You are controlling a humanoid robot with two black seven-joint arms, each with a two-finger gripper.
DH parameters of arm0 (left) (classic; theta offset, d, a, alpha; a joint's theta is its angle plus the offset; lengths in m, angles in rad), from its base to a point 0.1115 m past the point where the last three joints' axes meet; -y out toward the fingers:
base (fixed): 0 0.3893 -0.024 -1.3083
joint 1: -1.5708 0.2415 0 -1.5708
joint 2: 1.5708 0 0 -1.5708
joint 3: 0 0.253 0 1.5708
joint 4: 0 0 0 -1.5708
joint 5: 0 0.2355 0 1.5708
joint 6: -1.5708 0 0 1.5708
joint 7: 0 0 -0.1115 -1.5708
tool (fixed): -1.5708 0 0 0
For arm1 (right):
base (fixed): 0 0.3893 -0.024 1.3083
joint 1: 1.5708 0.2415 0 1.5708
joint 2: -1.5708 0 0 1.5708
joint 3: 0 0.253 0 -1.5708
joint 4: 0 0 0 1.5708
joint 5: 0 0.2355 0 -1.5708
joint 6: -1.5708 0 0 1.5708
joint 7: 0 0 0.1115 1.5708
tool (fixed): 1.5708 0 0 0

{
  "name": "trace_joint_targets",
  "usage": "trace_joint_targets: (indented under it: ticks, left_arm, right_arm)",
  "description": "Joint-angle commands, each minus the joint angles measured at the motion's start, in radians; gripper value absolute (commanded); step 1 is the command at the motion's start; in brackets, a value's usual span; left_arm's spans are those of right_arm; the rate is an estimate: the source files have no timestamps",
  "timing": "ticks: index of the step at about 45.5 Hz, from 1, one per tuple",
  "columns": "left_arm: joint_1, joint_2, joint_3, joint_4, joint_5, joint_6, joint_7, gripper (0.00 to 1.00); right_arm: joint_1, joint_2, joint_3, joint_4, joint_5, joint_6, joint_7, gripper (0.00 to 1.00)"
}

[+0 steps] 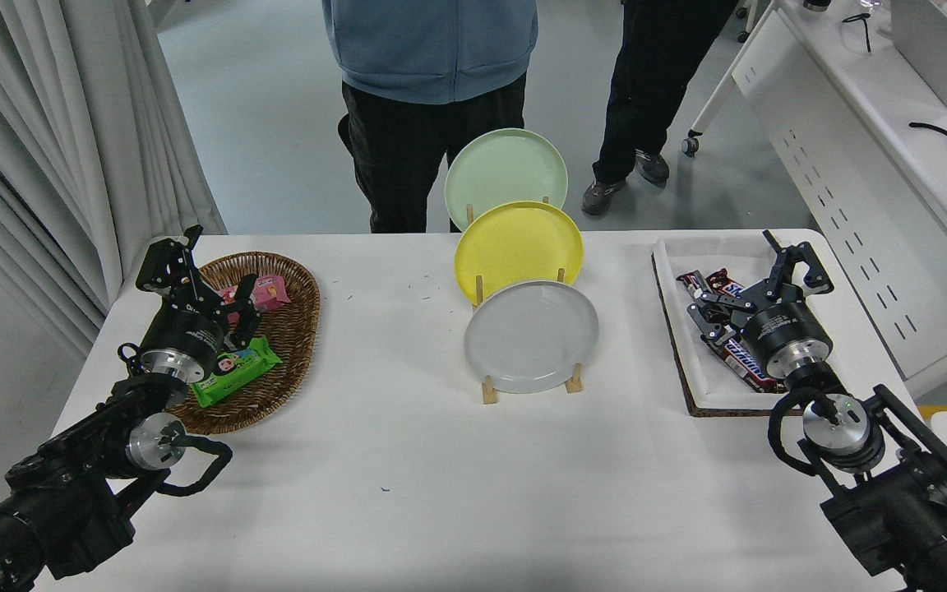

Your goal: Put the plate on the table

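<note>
Both arms are matte black with segmented housings. Each wrist carries a bare silver metal flange ring between forearm and gripper. A black cable loops outside each wrist joint. The left gripper [214, 284] and right gripper [757, 279] are black, built of open linkage bars. A small green indicator shows on the right wrist.

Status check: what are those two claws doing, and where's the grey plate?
Both end effectors, left and right, open, empty. Grey plate upright in rack, frontmost. Path clear.
</note>
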Motion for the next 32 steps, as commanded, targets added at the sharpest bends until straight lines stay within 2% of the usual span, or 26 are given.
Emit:
trace_joint_targets:
  ticks: [1,32]
  left_arm:
    - [0.001,-0.002,-0.004,0.0,-0.003,-0.001,-0.003,1.0]
    - [0.001,-0.002,-0.004,0.0,-0.003,0.001,-0.003,1.0]
  right_arm:
    - [0.001,0.001,0.0,0.001,0.0,-0.001,0.0,0.99]
    - [0.022,0.001,0.01,-0.003,0.0,-0.001,0.0,0.99]
